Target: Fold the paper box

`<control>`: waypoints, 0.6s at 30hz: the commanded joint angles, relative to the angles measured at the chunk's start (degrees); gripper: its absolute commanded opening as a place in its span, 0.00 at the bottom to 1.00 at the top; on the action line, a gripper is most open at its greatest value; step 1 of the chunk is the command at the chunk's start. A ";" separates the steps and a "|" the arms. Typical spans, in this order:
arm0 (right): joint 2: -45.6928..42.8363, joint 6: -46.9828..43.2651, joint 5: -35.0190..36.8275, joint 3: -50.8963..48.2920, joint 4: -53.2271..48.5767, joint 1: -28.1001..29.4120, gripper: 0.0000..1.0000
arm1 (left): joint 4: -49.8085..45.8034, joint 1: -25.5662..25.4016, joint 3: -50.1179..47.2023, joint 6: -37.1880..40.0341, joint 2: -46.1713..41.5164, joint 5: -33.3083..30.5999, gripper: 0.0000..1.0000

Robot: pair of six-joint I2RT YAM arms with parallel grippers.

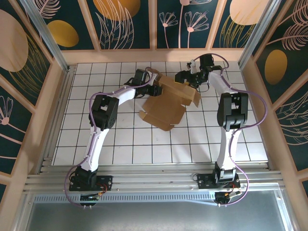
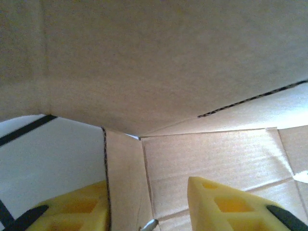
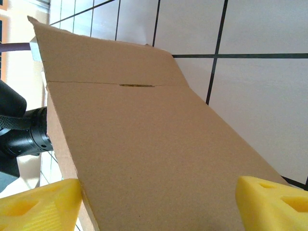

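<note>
One box point(image 1: 166, 103), brown cardboard, part flat and part raised. Two arms, left arm point(image 1: 103, 113) and right arm point(image 1: 232, 110), with one gripper each.

Box on the far half of the counter point(image 1: 120, 139), between the two grippers. Near part flat on the tiles, far-right flaps lifted off them.

At the box's far-left edge, left gripper point(image 1: 155, 89). Seen from its wrist, left gripper point(image 2: 147, 183) astride an upright flap: one yellow finger point(image 2: 72, 209) outside over white tile, the other inside over cardboard, a panel overhead. Not yet clenched on that flap, merely astride it.

At the raised far-right flaps, right gripper point(image 1: 191, 77). Seen from its wrist, right gripper point(image 3: 156, 180) released, jaws wide, a tilted panel with a short slot on its crease between the fingers.

Counter white, ruled by dark lines into square tiles. Metal rails point(image 1: 154, 180) along its near edge. All round, wood-framed walls point(image 1: 29, 48) in dark teal with pale leaves, flowers and gold discs.
</note>
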 commanded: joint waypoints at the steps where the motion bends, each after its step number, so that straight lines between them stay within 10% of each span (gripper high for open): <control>1: -1.06 -0.76 2.29 -1.46 -0.77 0.47 0.83 | 0.44 -0.44 2.38 2.85 0.18 -2.53 0.30; 18: -1.25 -0.69 2.40 -2.26 -0.59 0.49 0.83 | 3.89 -7.38 -3.70 18.08 -4.96 -15.13 0.18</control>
